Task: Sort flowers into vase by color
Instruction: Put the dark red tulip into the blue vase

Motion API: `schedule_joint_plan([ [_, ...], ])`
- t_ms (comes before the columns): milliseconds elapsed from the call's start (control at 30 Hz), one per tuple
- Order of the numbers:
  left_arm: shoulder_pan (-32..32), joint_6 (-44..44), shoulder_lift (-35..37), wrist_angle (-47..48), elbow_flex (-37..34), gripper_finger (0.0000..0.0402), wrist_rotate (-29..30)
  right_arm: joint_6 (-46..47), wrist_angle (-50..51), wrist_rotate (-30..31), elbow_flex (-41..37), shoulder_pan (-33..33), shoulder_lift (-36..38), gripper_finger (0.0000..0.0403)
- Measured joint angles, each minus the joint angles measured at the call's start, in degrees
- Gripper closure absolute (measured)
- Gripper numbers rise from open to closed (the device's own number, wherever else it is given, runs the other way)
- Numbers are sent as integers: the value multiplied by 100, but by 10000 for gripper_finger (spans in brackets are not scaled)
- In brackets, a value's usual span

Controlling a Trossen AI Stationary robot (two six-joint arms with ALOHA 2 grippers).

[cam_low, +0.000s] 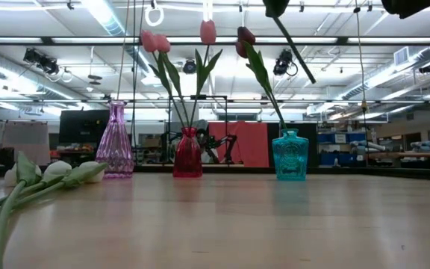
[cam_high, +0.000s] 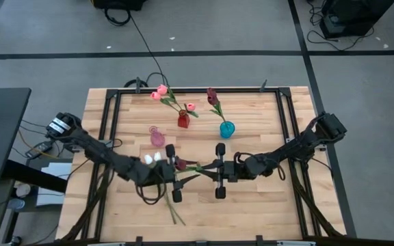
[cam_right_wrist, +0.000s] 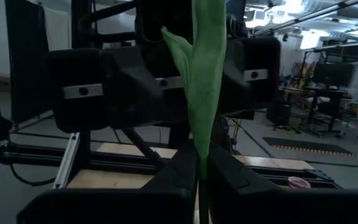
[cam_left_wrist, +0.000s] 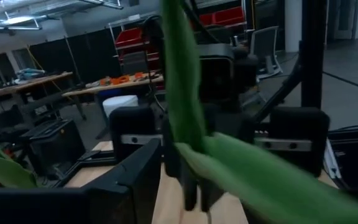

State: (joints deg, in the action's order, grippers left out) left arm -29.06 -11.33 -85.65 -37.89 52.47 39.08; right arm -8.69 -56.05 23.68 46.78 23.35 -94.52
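Right claw pinches the maroon tulip's light, floppy stem mid-length; left claw spread beside it, above the tabletop.

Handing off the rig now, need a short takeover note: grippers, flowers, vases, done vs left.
Right gripper: shut on the dark maroon tulip, mid-table, raised.
Left gripper: facing it at the same stem; grip unclear.
Done: three pink tulips in the red glass vase; two maroon tulips in the teal glass vase.
Left: held maroon tulip probably goes to the teal vase; white tulips lie on the table by the left arm; pink glass vase is empty.
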Motion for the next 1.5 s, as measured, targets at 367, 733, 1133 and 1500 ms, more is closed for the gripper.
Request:
schedule_joint_plan([
  [367,24,-51,0,-35,0,331,2,-3,-22,-20,0,4,-2,352],
  [733,18,-169,32,124,0,387,119,424,1387,952,0,248,348,251],
  [1133,181,1554,343,2279,0,390,-85,1176,2789,939,0,433,1293,230],
  [1500,765,2930,-12,2746,17,391,-1273,518,2302,1577,800,269,194,231],
])
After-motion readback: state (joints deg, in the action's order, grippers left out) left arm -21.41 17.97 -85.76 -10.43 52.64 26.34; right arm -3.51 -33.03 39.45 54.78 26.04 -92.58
